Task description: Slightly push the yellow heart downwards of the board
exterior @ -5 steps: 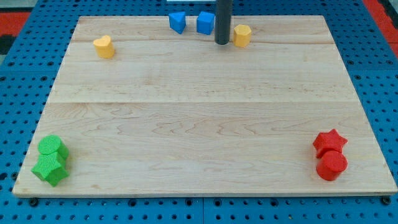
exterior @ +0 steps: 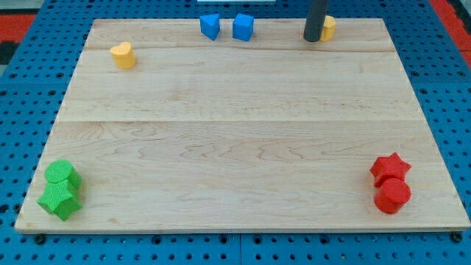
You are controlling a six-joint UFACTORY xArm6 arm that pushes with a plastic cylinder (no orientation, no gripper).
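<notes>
The yellow heart (exterior: 123,54) lies near the board's top left. My tip (exterior: 313,39) stands far to its right at the top edge of the wooden board (exterior: 235,132). The rod touches and partly hides a second yellow block (exterior: 328,27), which sits just to the tip's right; its shape cannot be made out.
Two blue blocks (exterior: 210,26) (exterior: 243,26) sit at the top middle. A green cylinder (exterior: 60,174) and green star (exterior: 60,199) sit at the bottom left. A red star (exterior: 389,167) and red cylinder (exterior: 392,196) sit at the bottom right.
My tip has moved right and slightly up along the top edge. The yellow block beside it has been pushed right and up. The yellow heart has not moved.
</notes>
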